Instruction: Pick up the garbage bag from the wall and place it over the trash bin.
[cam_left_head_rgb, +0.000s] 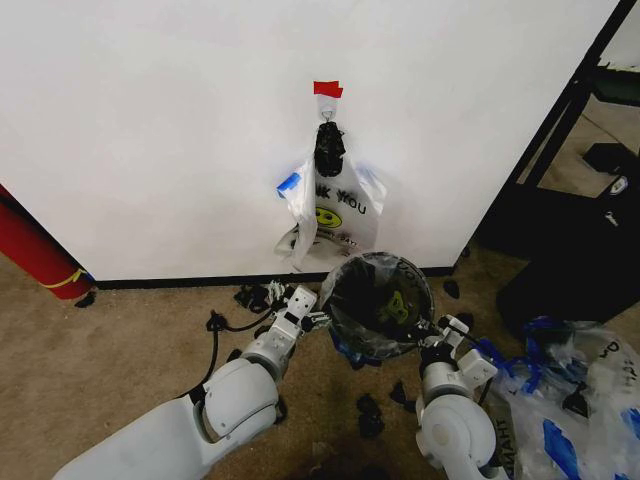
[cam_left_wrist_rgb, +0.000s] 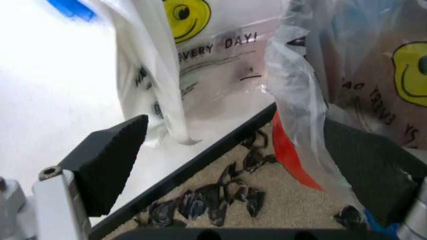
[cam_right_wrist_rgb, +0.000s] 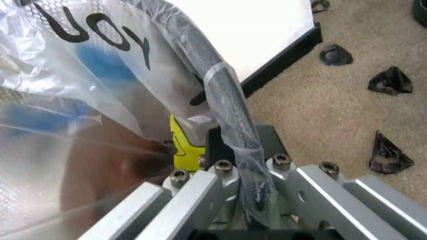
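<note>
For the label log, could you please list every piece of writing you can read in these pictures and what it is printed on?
"K YOU": bag on the wall, head view; first letters hidden in a fold.
"EVERY DAY!": same bag, left wrist view.
"YOU", seen reversed: bag over the bin, right wrist view.
Small lettering beside the smiley on the bin's bag, left wrist view: not readable.

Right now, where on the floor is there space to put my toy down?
The bare carpet between the red tube and the left arm is free. It is crowded around the bin, where black scraps lie, and to the right, where loose bags pile up.
</note>
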